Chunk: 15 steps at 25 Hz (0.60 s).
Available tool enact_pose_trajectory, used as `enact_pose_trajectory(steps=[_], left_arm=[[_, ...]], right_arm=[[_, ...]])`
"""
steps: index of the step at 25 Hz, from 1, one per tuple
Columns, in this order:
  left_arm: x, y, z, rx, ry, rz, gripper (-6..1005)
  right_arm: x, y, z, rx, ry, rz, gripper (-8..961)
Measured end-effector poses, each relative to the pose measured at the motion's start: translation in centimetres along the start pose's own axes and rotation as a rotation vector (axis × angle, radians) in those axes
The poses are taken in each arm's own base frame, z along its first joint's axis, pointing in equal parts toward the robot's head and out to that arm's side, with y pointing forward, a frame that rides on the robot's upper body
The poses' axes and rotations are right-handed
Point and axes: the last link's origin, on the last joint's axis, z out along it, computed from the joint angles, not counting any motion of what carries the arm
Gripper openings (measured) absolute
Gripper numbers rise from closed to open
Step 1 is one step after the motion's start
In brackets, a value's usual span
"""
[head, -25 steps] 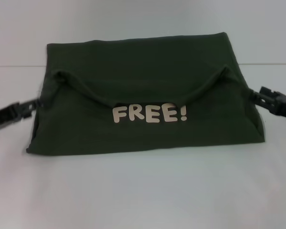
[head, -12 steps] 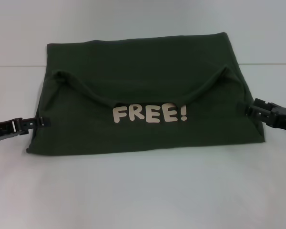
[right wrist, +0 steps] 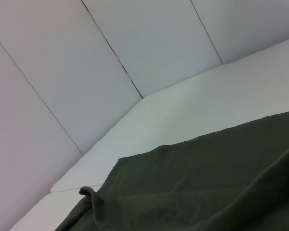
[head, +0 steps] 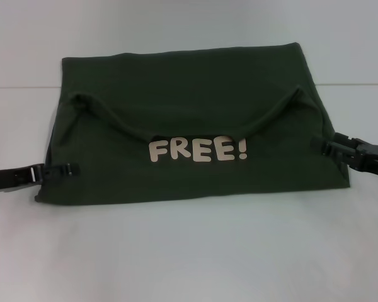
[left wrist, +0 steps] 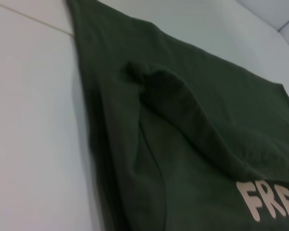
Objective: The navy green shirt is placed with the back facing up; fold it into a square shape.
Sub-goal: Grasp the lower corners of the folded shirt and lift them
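On the white table (head: 189, 251), the navy green shirt (head: 189, 94) lies half-folded, lettering up. We position left gripper (head: 68, 168) and right gripper (head: 322, 146) at opposite side edges, presumably for another fold; neither has a grip.

Probably lab, white table (head: 189, 251), panelled walls (right wrist: 62, 72)

We see bare desk (head: 189, 251) in front of the shirt (head: 189, 94) and more bare surface to each side and behind it, so a pincer could pass there. The left pincer (head: 66, 168) sits at the shirt's left edge and the right pincer (head: 324, 146) at its right edge, blocking those two spots.
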Motion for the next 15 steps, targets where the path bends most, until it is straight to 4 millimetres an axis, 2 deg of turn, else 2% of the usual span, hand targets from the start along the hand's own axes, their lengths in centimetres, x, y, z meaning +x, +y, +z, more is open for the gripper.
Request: enact_pose_trajectory(steps=[9, 14, 15], left_arm=[[-0.6, 1.3, 1.2, -0.028, -0.066, 0.045, 946], [-0.5, 1.0, 1.2, -0.004, -0.062, 0.056, 945], [-0.4, 0.9, 1.2, 0.007, -0.057, 0.056, 908]], right_arm=[[0.2, 0.0, 0.0, 0.0, 0.002, 0.002, 932], [0.3, 0.2, 0.1, -0.007, 0.007, 0.003, 932], [0.4, 0.2, 0.1, -0.009, 0.008, 0.002, 932]])
